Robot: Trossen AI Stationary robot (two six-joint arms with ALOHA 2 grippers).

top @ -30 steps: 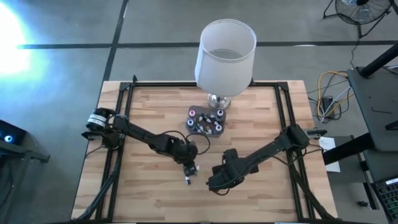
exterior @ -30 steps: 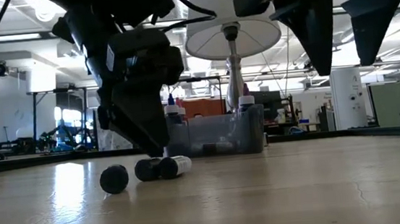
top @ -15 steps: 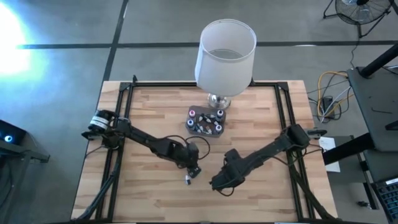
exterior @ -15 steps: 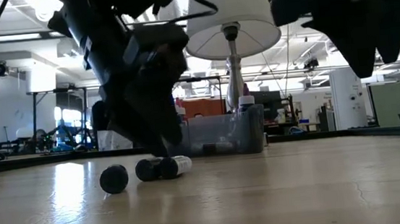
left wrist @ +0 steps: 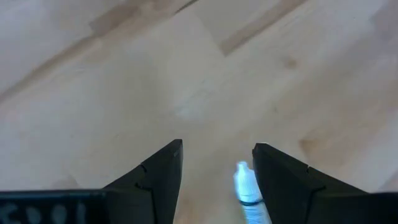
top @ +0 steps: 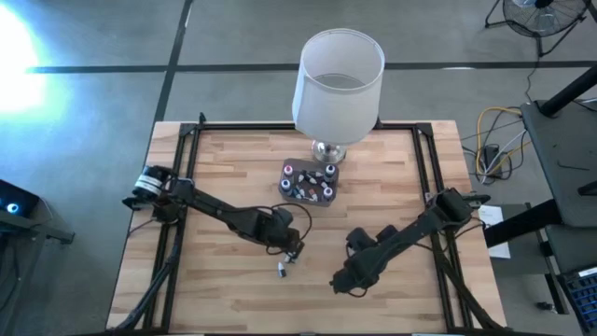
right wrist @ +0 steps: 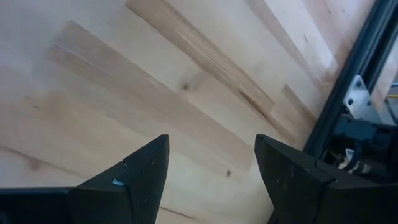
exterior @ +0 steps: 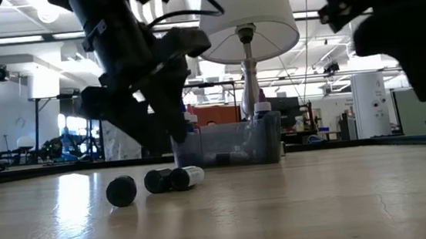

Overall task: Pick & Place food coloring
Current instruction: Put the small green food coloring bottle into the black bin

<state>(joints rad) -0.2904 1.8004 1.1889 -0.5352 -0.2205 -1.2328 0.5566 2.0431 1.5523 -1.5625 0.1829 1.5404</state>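
Dark-bodied, white-tipped food coloring bottles lie loose on the wooden table. The low view shows three of them on their sides, near the front and left of centre: one dark bottle lying end-on, apart to the left, and a pair touching each other, a dark one and one with its white cap pointing right. From above, two loose bottles can be made out as small pale specks. More bottles stand upright in a clear plastic tub at the foot of the white-shaded lamp, farther back; their exact count is too small to tell, though red, blue and white tops show.

Stretched from the table's left edge toward the centre, the left arm ends in the left gripper, which hangs right by the loose bottles. In its wrist view the left gripper has its fingers spread apart, holding nothing, and a white-tipped bottle with a blue band lies on the wood between them, closer to one finger.

Reaching in from the right edge, the right arm carries the right gripper near the front centre, well apart from the bottles. Its wrist view shows the right gripper with fingers wide apart over bare wood.
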